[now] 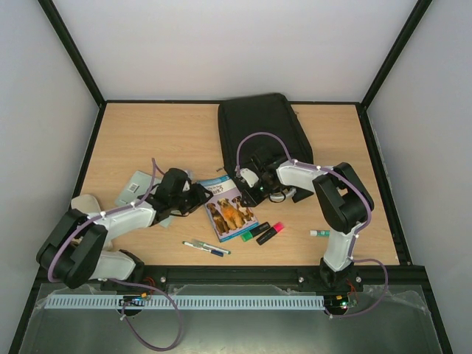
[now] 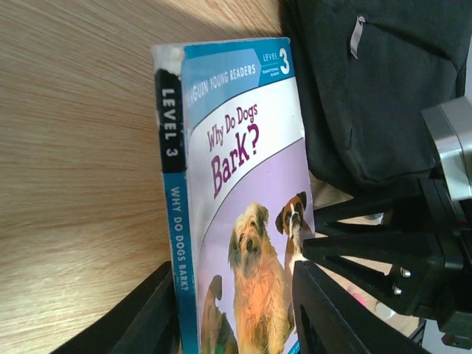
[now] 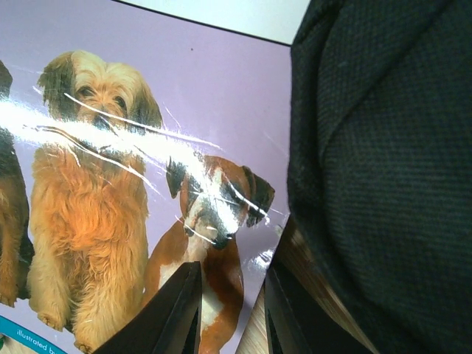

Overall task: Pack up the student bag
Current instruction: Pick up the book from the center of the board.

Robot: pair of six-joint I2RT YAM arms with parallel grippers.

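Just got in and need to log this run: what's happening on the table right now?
Two arms are packing the student bag. The left gripper straddles the spine edge of a dog book lying beside the bag; a firm grip isn't clear. The right gripper is poised where the bag's near edge meets the book's cover. Markers and a pen lie on the table, unpacked.

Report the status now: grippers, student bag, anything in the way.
Left gripper astride book, grip unclear. Right gripper slightly open at student bag edge, nothing visibly held. Book outside bag, touching its edge. Markers loose nearby.
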